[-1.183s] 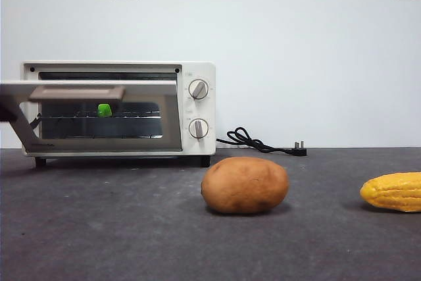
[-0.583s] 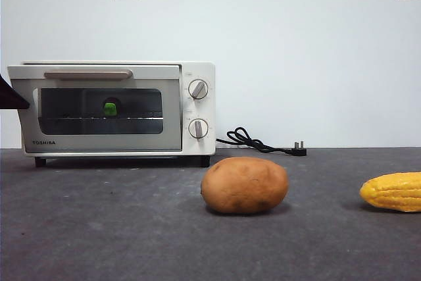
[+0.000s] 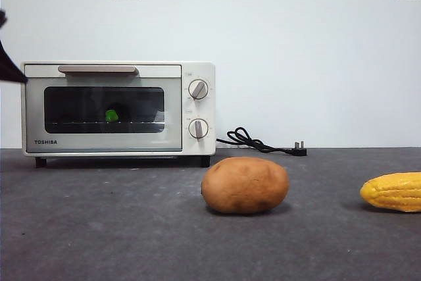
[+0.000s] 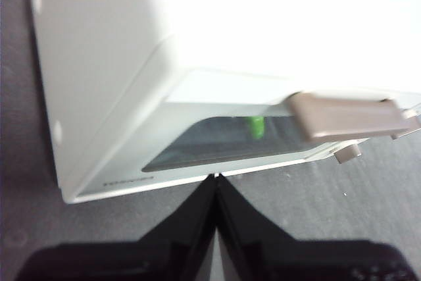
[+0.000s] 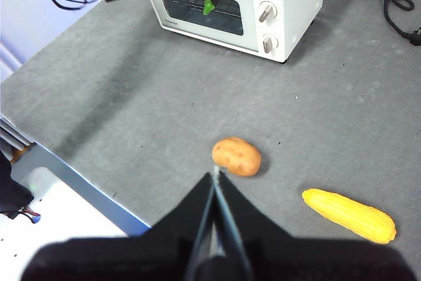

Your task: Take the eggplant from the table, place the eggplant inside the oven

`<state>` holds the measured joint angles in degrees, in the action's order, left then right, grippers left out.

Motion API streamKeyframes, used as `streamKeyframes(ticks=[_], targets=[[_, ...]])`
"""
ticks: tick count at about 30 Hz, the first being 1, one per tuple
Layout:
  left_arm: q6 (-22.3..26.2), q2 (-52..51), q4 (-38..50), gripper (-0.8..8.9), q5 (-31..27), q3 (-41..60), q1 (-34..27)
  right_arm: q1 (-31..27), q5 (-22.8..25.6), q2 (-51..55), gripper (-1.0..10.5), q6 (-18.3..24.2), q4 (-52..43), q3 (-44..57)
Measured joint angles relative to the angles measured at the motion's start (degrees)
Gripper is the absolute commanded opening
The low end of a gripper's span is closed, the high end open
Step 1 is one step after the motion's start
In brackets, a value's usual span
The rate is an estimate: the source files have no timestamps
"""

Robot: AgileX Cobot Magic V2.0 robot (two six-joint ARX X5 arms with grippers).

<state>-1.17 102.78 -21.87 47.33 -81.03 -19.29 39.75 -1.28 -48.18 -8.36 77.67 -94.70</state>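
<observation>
The cream-white oven stands at the back left of the table with its door closed. Only the eggplant's green stem cap shows through the glass, inside on the wire rack; it also shows in the wrist views. My left gripper is shut and empty, just off the oven's front left corner below the handle; it appears as a black tip in the front view. The right gripper hangs shut and empty high above the table.
A brown potato lies mid-table and a yellow corn cob at the right. A black power cable with plug lies beside the oven. The table's left edge shows in the right wrist view.
The oven door has swung up from partly open to fully closed. The black gripper tip at the left edge has risen and drawn slightly away from the door.
</observation>
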Motion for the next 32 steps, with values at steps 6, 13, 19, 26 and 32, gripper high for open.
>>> streamKeyframes(ticks=[6, 13, 19, 26, 32], targets=[[0.04, -9.16, -7.48, -0.06, -2.86, 0.0, 2.58, 0.0, 0.0, 0.0, 0.0, 0.0, 0.0, 0.0], [0.52, -22.23, -18.67, -0.06, -8.31, 0.0, 7.91, 0.0, 0.0, 0.0, 0.0, 0.0, 0.0, 0.0], [1.18, -33.29, -29.75, -0.06, -13.9, 0.0, 13.66, 0.0, 0.02, 0.0, 0.0, 0.0, 0.0, 0.0], [1.55, -46.75, -37.05, -0.06, -23.06, 0.0, 19.21, 0.0, 0.0, 0.0, 0.0, 0.0, 0.0, 0.0], [1.57, -53.88, -40.85, -0.05, -26.25, 0.0, 19.63, 0.0, 0.0, 0.0, 0.0, 0.0, 0.0, 0.0]])
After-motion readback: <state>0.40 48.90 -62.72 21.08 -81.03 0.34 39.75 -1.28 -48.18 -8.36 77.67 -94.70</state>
